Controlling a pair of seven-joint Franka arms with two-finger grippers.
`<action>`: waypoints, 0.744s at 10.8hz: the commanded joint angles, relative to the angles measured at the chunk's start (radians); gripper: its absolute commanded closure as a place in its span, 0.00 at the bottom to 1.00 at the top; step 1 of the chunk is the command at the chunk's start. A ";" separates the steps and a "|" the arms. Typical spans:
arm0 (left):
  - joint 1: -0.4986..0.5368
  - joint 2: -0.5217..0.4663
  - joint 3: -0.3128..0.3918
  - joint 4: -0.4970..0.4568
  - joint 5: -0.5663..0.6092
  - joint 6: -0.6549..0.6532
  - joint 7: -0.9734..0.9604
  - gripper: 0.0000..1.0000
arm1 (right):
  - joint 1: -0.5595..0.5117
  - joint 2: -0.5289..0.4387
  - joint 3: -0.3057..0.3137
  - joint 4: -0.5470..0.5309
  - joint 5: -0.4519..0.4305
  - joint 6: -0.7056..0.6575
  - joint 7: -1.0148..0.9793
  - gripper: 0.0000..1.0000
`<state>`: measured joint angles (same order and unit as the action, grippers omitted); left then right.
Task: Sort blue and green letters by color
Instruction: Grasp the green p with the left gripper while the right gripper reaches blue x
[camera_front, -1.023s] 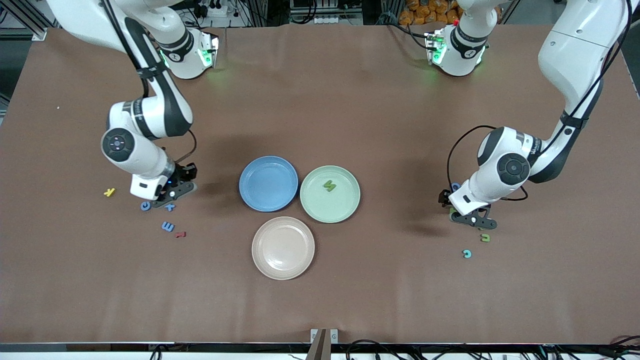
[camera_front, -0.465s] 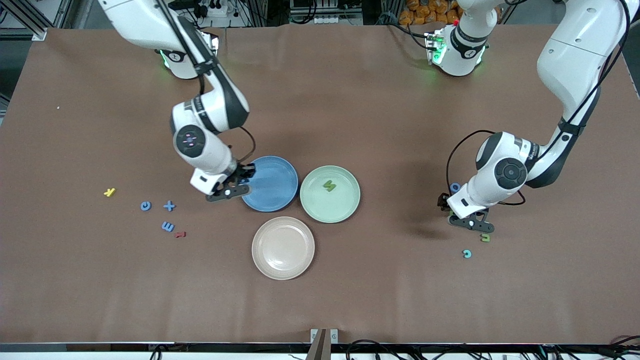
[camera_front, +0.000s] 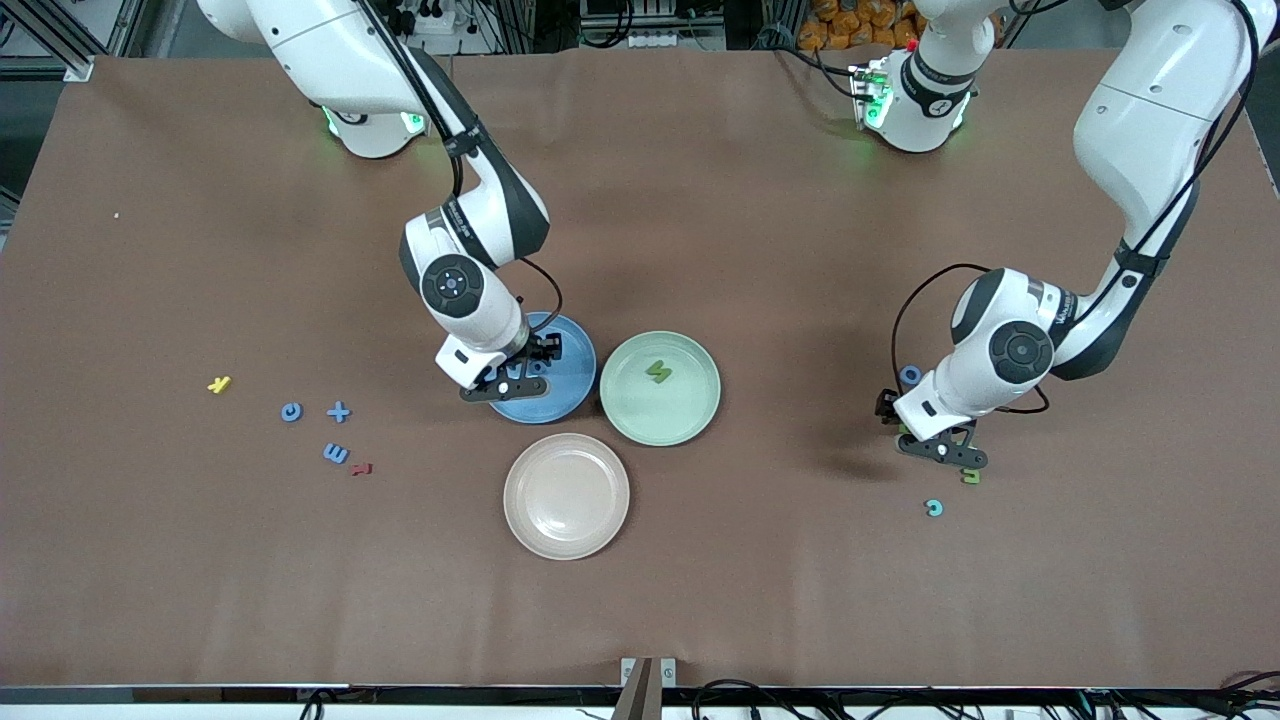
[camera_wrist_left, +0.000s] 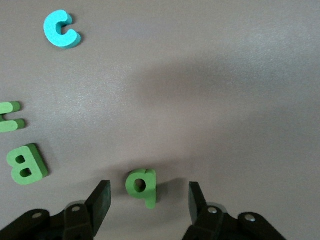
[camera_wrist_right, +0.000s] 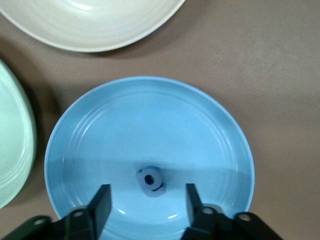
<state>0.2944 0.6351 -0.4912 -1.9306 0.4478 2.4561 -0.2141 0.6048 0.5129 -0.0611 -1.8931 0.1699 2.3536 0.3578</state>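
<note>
My right gripper (camera_front: 505, 385) (camera_wrist_right: 147, 204) is open, low over the blue plate (camera_front: 565, 345) (camera_wrist_right: 200, 130). A small blue letter (camera_wrist_right: 151, 180) lies loose in that plate between the fingers. My left gripper (camera_front: 941, 447) (camera_wrist_left: 148, 199) is open, low over the table toward the left arm's end, with a green letter (camera_wrist_left: 141, 185) between its fingers, not gripped. A green B (camera_wrist_left: 27, 164) and another green letter (camera_wrist_left: 10, 116) (camera_front: 970, 477) lie beside it. A green S (camera_front: 658, 372) lies in the green plate (camera_front: 690, 415). Blue letters (camera_front: 338, 411) lie toward the right arm's end.
A beige plate (camera_front: 566, 495) stands nearer the front camera than the other two plates. A cyan C (camera_front: 933, 508) (camera_wrist_left: 61, 30) and a blue letter (camera_front: 910, 374) lie near the left gripper. A yellow letter (camera_front: 219, 384) and a dark red letter (camera_front: 361, 468) lie beside the blue letters.
My right arm has swung from the blue letters to over the blue plate, and a blue letter now lies in that plate. My left gripper has barely moved.
</note>
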 joint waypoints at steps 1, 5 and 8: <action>0.012 0.021 -0.007 0.021 0.026 0.009 0.012 0.32 | -0.046 0.007 -0.002 0.026 0.011 -0.014 -0.063 0.00; 0.012 0.028 -0.007 0.025 0.025 0.009 0.012 0.37 | -0.209 0.007 -0.005 0.022 0.010 -0.037 -0.385 0.00; 0.012 0.031 -0.007 0.025 0.026 0.009 0.012 0.40 | -0.316 0.013 -0.008 0.026 -0.009 -0.040 -0.680 0.00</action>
<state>0.2968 0.6521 -0.4908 -1.9168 0.4479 2.4566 -0.2141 0.3547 0.5155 -0.0784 -1.8835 0.1695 2.3268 -0.1305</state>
